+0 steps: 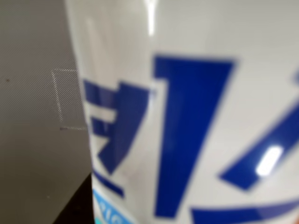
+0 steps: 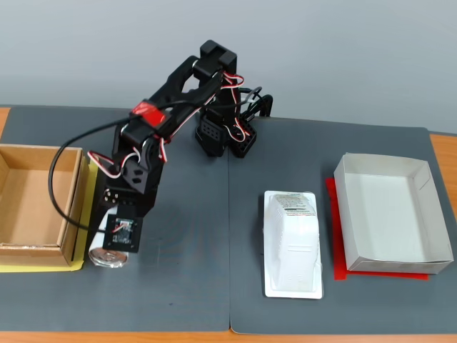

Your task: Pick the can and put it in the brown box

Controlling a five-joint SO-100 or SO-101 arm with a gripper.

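The white can (image 1: 196, 112) with blue lettering fills most of the wrist view, blurred and very close. In the fixed view the can (image 2: 107, 259) shows its silver end at the mat's left edge, just right of the brown box (image 2: 68, 214). My gripper (image 2: 113, 239) hangs directly over the can and hides most of its body. No finger shows clearly in either view, so the grip is unclear. The brown box stands open-topped with nothing inside it.
A white plastic tray-shaped package (image 2: 291, 246) lies right of the mat's middle. A white rectangular box (image 2: 421, 246) sits on red paper at the far right. The arm's base (image 2: 225, 136) stands at the back. Yellow tape (image 2: 36, 266) lies under the brown box.
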